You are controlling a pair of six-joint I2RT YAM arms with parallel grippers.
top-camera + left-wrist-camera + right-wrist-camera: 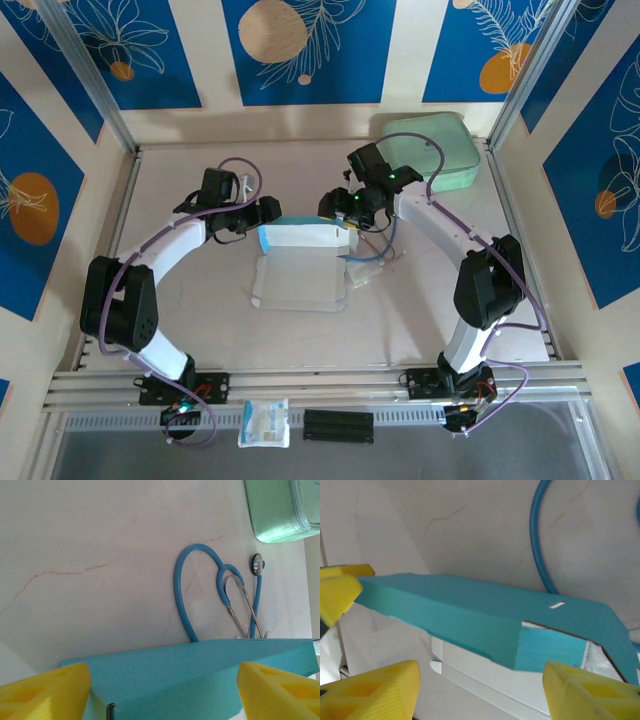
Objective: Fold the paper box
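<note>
- The paper box (298, 272) lies in the middle of the desk (300, 170), between the two arms. It is partly formed: its grey-white panel (298, 288) lies flat on the near side and its light blue flap (300, 236) is raised along the far edge.
- The left end effector (163, 684) stands wide, with one yellow finger at each side of the flap's left end. We cannot tell whether either finger touches the card.
- The right end effector (480, 680) is wide too, set at the flap's right end, where a corner has turned inward near a small slot (559, 605). It holds nothing.
- We judge the step in hand to be squaring this raised flap into a wall and setting its crease.
- To do it well, we bring both ends over together and level, so the thin card bends along its scored line instead of buckling in the middle.
- We close gently and only across the card's thickness, since a hard pinch would dent the blue face.
- The flat panel has nothing weighing it down. We push along the crease rather than away from us, or the whole sheet may slide.
- A blue stethoscope (176, 587) lies just beside the box on the far right side. We keep the right fingers above its tubing so it does not drag under the flap.
- The mint-green case (430, 150) sits well apart in the far right corner and should not interfere.
</note>
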